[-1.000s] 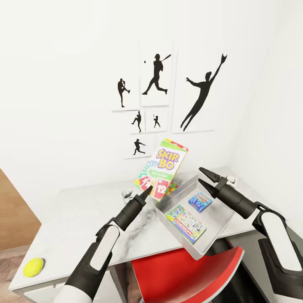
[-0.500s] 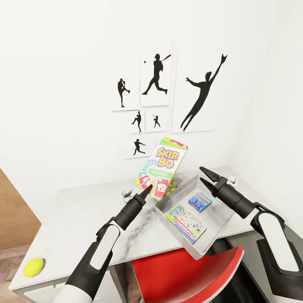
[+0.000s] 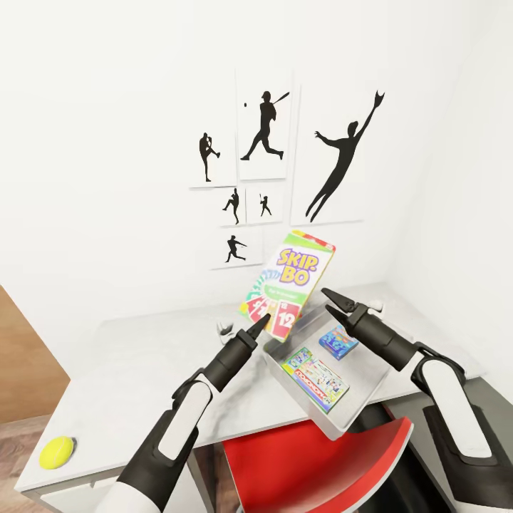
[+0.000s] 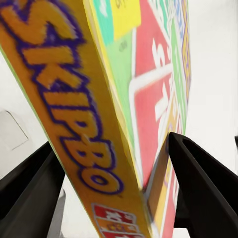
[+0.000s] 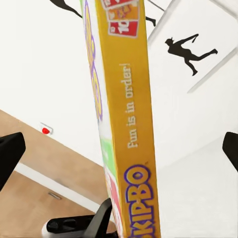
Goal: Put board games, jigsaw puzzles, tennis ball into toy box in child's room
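Observation:
My left gripper [image 3: 261,323] is shut on the lower corner of a Skip-Bo board game box [image 3: 290,283] and holds it upright and tilted above the table, just left of the grey toy box [image 3: 340,420]. In the left wrist view the Skip-Bo box [image 4: 106,114] sits between the two black fingers [image 4: 198,183]. My right gripper [image 3: 333,299] is open, close to the box's right edge, above the toy box. From the right wrist the Skip-Bo box [image 5: 124,124] shows edge-on. A Monopoly box [image 3: 315,374] and a small blue box [image 3: 338,340] lie in the toy box. A tennis ball [image 3: 56,451] rests at the table's near left corner.
The grey-white table [image 3: 135,377] stands in a corner against white walls with black sports silhouettes [image 3: 263,128]. A red chair [image 3: 313,463] is pushed under the table's front edge, below the overhanging toy box. Wooden floor [image 3: 18,356] shows at the left.
My left gripper has carried the Skip-Bo box to the right and a little up, toward the toy box. My right gripper has moved left, closer to the box.

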